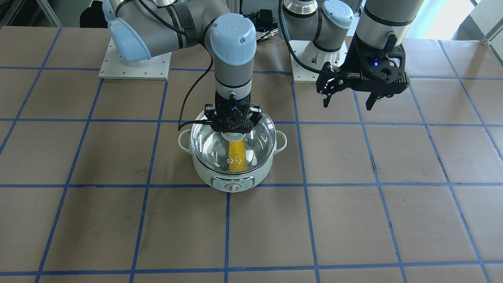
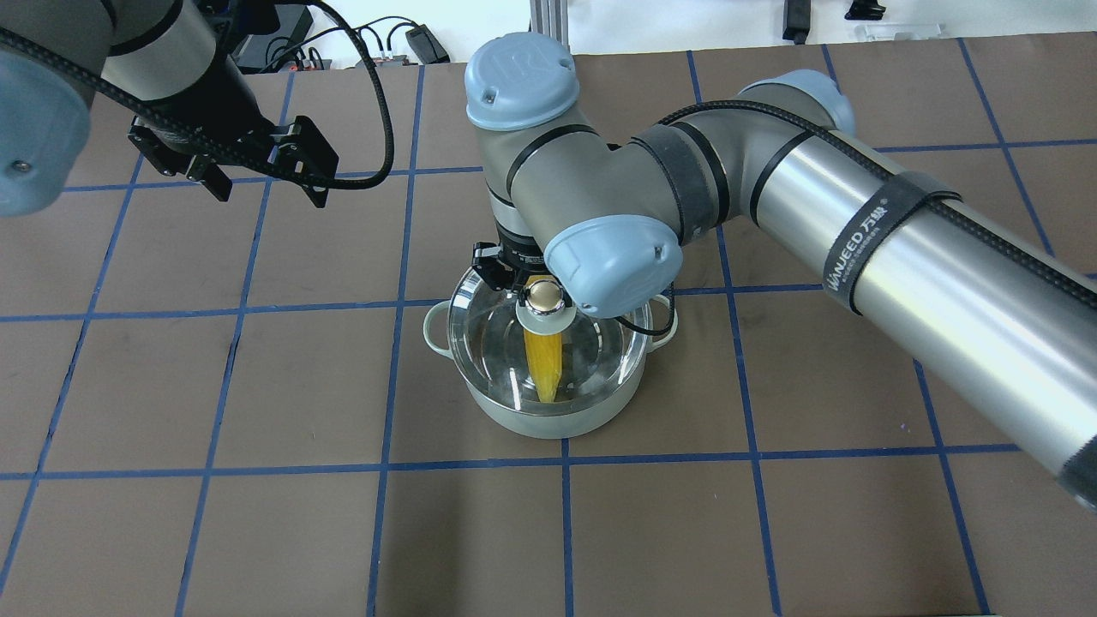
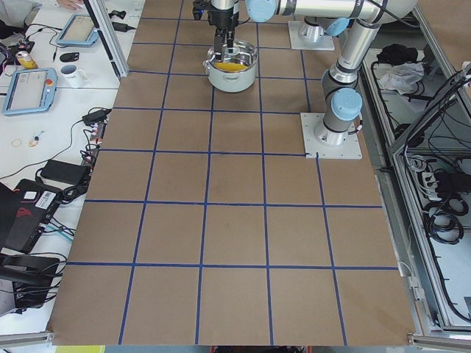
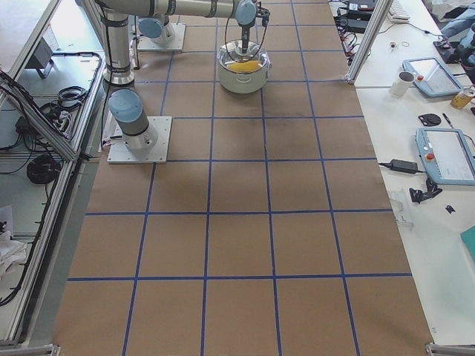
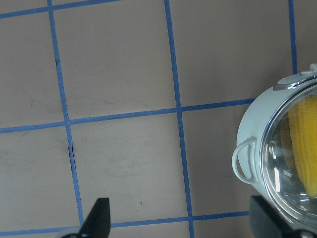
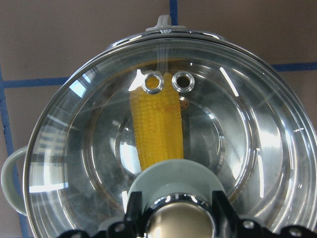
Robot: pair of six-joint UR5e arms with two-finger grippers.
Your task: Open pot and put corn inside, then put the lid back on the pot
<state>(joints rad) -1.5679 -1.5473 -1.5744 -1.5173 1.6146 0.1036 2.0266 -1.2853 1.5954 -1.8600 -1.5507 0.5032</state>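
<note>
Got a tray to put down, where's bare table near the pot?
Bare table on the dial side of the pot and past both handles. Crowded above it: the right gripper holds the lid; the left gripper hovers aside.

lid [image 6: 247, 129]: clear glossy glass | pot [image 1: 204, 175]: shiny steel inside | table [image 1: 118, 228]: matt brown paper
</note>
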